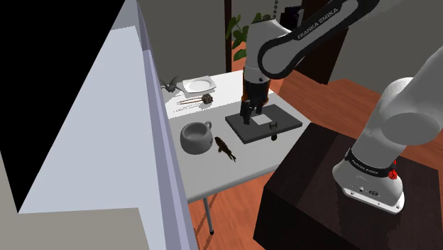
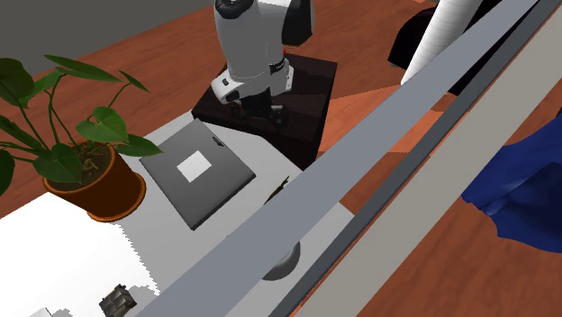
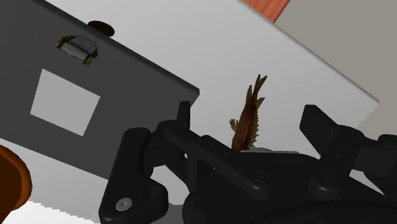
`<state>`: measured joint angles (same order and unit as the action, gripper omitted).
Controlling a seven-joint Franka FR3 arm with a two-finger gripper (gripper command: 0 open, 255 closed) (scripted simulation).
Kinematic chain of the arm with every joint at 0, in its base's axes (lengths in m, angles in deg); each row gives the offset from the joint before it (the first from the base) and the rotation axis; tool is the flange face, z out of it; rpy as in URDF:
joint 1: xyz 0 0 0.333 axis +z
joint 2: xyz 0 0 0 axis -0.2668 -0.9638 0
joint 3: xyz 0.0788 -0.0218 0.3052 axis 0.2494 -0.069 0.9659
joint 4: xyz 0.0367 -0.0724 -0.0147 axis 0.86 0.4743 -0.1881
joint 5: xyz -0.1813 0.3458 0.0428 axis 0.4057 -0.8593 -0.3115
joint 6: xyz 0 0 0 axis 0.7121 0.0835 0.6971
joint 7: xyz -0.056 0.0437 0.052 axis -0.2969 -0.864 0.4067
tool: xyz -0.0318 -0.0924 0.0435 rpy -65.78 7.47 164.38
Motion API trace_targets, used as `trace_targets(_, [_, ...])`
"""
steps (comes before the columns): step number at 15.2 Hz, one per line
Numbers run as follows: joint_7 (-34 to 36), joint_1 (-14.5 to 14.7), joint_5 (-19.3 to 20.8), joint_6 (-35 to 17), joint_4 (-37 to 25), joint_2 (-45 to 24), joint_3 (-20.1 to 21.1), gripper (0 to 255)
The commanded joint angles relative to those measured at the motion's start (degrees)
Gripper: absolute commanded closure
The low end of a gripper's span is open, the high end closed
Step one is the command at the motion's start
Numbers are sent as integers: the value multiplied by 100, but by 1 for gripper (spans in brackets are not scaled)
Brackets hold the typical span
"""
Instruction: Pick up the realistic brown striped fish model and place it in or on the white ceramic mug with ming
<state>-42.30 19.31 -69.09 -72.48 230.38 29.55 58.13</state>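
Observation:
The brown striped fish [image 1: 226, 148] lies flat on the white table [image 1: 231, 85], just beside the pale grey-white mug [image 1: 196, 136], which stands upright near the table's front edge. My black gripper [image 1: 248, 111] hangs over a dark flat board [image 1: 264, 122], farther back than the fish. In the wrist view the fingers [image 3: 184, 114] stand apart around nothing; the fish [image 3: 248, 118] shows on the table beyond, between them and untouched. From the second exterior view the fish [image 2: 279, 189] and mug [image 2: 285, 263] are partly hidden by a grey beam [image 2: 378, 171].
The dark board [image 2: 196, 171] carries a white square and a small clip [image 3: 76, 48]. A plate [image 1: 197, 86], a brush [image 1: 195, 101] and a small figure [image 1: 170, 85] sit at the table's back. A potted plant [image 2: 81, 158] stands by the board. A grey wall [image 1: 99, 135] borders the table.

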Motion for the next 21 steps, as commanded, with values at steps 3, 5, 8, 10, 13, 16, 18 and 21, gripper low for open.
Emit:
trace_targets(3, [241, 21, 159, -860, -201, -951, 173, 0])
trace_targets(5, [408, 36, 318, -1238, -359, -1444, 230, 0])
trace_targets(8, [713, 101, 647, -1738, -660, -2191, 242, 0])
trace_targets(10, [936, 189, 898, -2022, -903, -2685, 191, 0])
trace_targets(13, [1148, 336, 1135, -2270, -1186, -3181, 79, 0])
trace_targets(16, [1207, 392, 1217, -2471, -1224, -3422, 19, 0])
trace_targets(18, [1246, 431, 1270, -2601, -1257, -3586, -24, 0])
trace_targets(21, [1292, 485, 1333, -2764, -1306, -3798, -81, 0])
